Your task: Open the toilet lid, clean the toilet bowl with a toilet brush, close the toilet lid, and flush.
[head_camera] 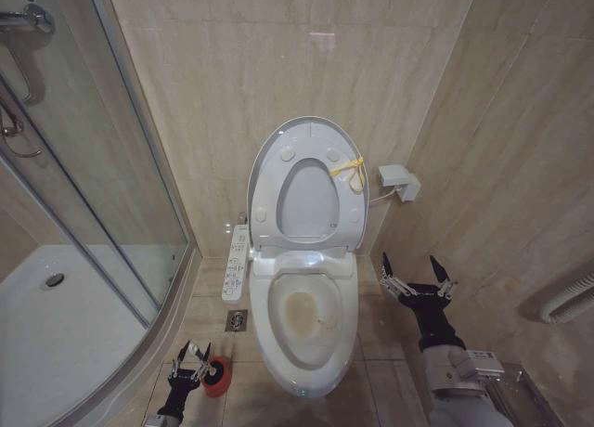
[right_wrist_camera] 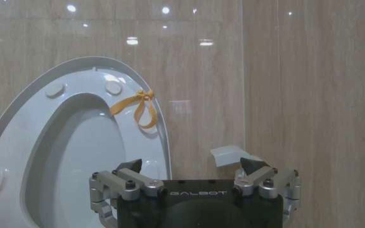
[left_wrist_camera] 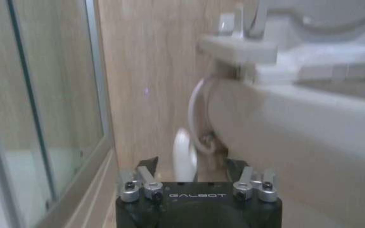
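The toilet lid (head_camera: 306,202) stands raised against the back wall with the ring seat (head_camera: 268,190) up in front of it, a yellow tie (head_camera: 348,170) at its edge. The toilet bowl (head_camera: 269,317) lies uncovered, yellowish stain inside, and its button panel (head_camera: 237,263) runs along its side. On the floor beside the bowl, the toilet brush's red cup holder (head_camera: 218,378) holds a dark head. My left gripper (head_camera: 193,353) hovers open right by the holder, low beside the bowl (left_wrist_camera: 309,133). My right gripper (head_camera: 418,280) is open and holds nothing, on the bowl's other side, facing the lid (right_wrist_camera: 87,161) and tie (right_wrist_camera: 138,107).
A glass shower screen (head_camera: 93,167) and white shower tray (head_camera: 56,325) border the left arm. A floor drain (head_camera: 237,320) sits by the bowl. A white wall box (head_camera: 397,181) is mounted behind the right gripper. A ribbed white pipe (head_camera: 568,300) is at the right.
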Motion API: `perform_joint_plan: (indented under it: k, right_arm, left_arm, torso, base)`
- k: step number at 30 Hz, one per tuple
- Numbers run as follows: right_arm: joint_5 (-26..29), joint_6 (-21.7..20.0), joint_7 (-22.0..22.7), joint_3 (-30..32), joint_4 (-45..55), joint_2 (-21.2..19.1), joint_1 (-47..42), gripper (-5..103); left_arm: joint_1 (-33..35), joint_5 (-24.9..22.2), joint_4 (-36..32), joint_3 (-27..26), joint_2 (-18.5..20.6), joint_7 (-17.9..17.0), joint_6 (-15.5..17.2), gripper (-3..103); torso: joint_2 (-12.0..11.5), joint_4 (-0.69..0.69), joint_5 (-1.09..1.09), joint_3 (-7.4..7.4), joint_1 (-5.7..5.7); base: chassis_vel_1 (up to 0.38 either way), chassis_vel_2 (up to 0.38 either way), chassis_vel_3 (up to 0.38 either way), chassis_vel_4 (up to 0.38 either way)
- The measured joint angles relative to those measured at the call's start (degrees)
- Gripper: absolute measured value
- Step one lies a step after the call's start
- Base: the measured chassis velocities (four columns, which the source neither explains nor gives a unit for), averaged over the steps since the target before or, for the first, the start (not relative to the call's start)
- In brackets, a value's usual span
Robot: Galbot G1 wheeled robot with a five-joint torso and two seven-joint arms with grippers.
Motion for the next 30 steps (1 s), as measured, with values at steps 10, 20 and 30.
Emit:
perform_joint_plan:
  k: [10, 20, 30]
  right_arm:
    - [0.0, 0.0, 0.0, 0.0, 0.0, 0.0, 0.0, 100]
    - [0.0, 0.0, 0.0, 0.0, 0.0, 0.0, 0.0, 100]
    - [0.0, 0.0, 0.0, 0.0, 0.0, 0.0, 0.0, 100]
  left_arm:
    - [6.1, 1.9, -17.8, -3.5, 1.6, -1.6, 1.5, 97]
    - [11.4, -1.4, -38.6, -6.5, 4.0, -3.9, 10.9, 100]
    - [17.3, -7.9, -57.8, -9.1, 4.7, -8.6, 28.1, 100]
  torso:
    - [0.0, 0.00, 0.00, 0.00, 0.00]
    - [0.0, 0.00, 0.01, 0.00, 0.00]
    - [0.0, 0.01, 0.00, -0.01, 0.00]
  base:
    - [0.000, 0.000, 0.000, 0.000]
    - [0.000, 0.000, 0.000, 0.000]
    - [0.000, 0.000, 0.000, 0.000]
